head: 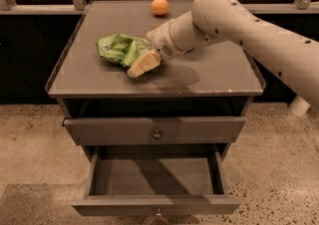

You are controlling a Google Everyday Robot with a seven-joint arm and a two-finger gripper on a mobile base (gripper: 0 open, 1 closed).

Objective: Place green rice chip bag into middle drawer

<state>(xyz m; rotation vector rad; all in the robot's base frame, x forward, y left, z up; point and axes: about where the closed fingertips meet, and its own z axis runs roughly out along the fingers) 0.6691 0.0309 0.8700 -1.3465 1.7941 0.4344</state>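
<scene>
The green rice chip bag [118, 49] lies crumpled on the left half of the cabinet top [214, 77]. My gripper [143, 64] points down and to the left, and its cream tip is at the bag's right edge, covering part of it. I cannot tell whether it touches the bag. The middle drawer [199, 205] is pulled out below, and its inside shows nothing in it. Its small knob [158, 213] is at the bottom edge of the view.
An orange ball-like fruit [160, 6] sits at the back of the cabinet top. The upper knobbed drawer [99, 130] is closed. A raised lip runs along the top's left and right sides. My arm [259, 35] crosses in from the right. Speckled floor surrounds the cabinet.
</scene>
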